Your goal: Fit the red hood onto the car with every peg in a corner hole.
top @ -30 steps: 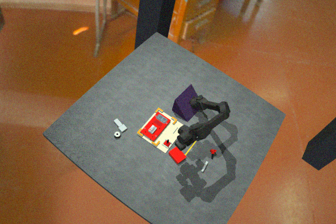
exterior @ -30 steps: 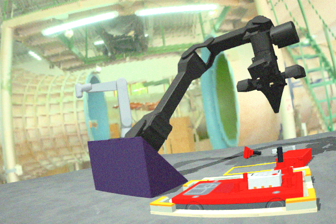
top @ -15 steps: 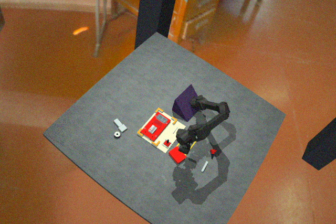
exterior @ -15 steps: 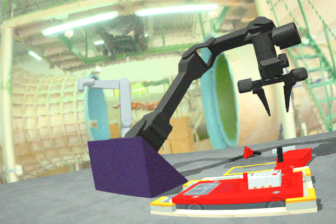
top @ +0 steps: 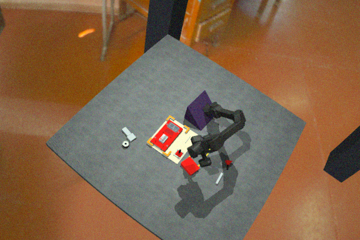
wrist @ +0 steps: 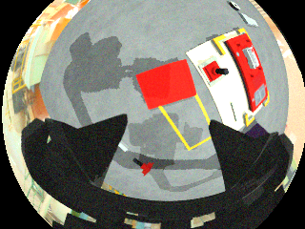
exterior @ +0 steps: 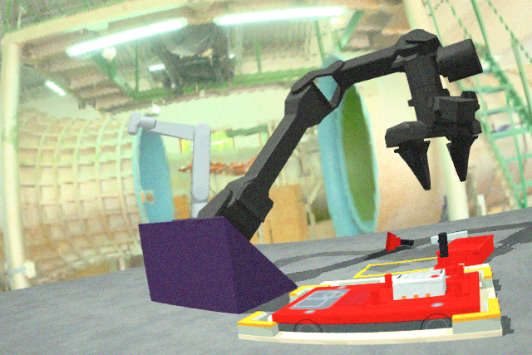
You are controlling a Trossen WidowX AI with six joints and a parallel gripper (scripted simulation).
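Note:
The red car chassis (top: pixel 166 135) (exterior: pixel 369 301) (wrist: pixel 254 71) sits in its jig on a cream board (top: pixel 185 140) (exterior: pixel 369 336), with a white engine block (exterior: pixel 419 283) on the deck. The red hood (top: pixel 190 165) (exterior: pixel 472 248) (wrist: pixel 167 84) lies on the table just off the board's corner, touching a yellow marked rectangle (wrist: pixel 185 130) (exterior: pixel 386 266). My gripper (top: pixel 203 160) (exterior: pixel 442 170) (wrist: pixel 170 121) is open and empty. It hangs well above the table, beside and above the hood, with nothing between the fingers.
A purple wedge (top: pixel 199 111) (exterior: pixel 206 265) covers the arm's base behind the jig. A small red block with a black knob (top: pixel 179 153) (exterior: pixel 442 251) (wrist: pixel 216 72) stands on the board. A small red part (top: pixel 228 162) (exterior: pixel 393 241), a white rod (top: pixel 219 178) and grey pieces (top: pixel 129 134) lie on the table.

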